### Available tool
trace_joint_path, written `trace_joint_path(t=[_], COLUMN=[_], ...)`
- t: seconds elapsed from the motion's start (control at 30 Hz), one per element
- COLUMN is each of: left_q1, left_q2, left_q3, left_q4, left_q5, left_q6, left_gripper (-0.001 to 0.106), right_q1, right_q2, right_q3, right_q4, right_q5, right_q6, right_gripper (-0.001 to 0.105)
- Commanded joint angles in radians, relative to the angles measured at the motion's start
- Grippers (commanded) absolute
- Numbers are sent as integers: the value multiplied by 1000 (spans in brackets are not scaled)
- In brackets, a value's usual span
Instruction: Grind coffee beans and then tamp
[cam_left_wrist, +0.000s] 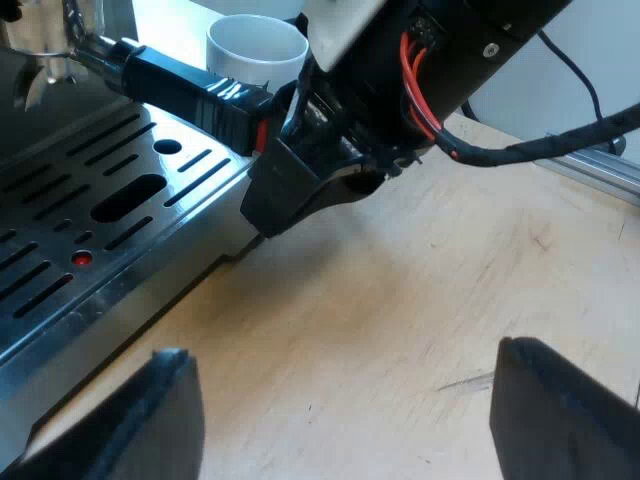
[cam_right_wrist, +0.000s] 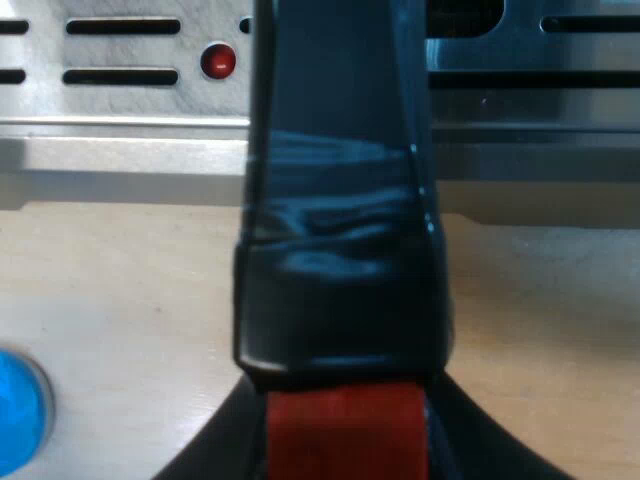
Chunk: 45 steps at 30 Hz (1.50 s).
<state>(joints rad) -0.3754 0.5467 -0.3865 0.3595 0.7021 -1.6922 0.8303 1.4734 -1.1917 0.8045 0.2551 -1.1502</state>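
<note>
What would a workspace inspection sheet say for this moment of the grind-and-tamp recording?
surface: pale wood table with faint marks.
job's things: holder at the coffee machine, its dark handle reaching out over the slotted tray; blue tamper on the table by the machine's front.
clutter: white mug standing beyond the handle.
grippers: left gripper open above the table beside the machine, holding nothing; right gripper shut on the holder's red handle end.
cables: black cable and red wires at the right arm's wrist.
surroundings: metal rail along the table's far edge.
</note>
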Motion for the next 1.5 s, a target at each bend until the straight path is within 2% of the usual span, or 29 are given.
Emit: trace_joint_path(t=[0.03,0.8,1.1,1.2,1.5], left_q1=[-5,-5,-5,-5,-5], left_q2=[-3,-3,-3,-3,-3], left_q3=[0,0,0,0,0], left_q4=[-14,-14,-14,-14,-14], left_q5=[12,12,12,12,12], left_q6=[-9,-9,-9,-9,-9], left_gripper=[63,63,63,63,63], right_q1=[12,22,108,119,133], right_q2=[-6,-74,-74,-74,-79], right_q3=[0,0,0,0,0], right_q4=[-7,109,107,109,152], right_q5=[-16,-12,132,138,153], right_q6=[15,26,46,76,78], right_gripper=[0,0,0,0,0])
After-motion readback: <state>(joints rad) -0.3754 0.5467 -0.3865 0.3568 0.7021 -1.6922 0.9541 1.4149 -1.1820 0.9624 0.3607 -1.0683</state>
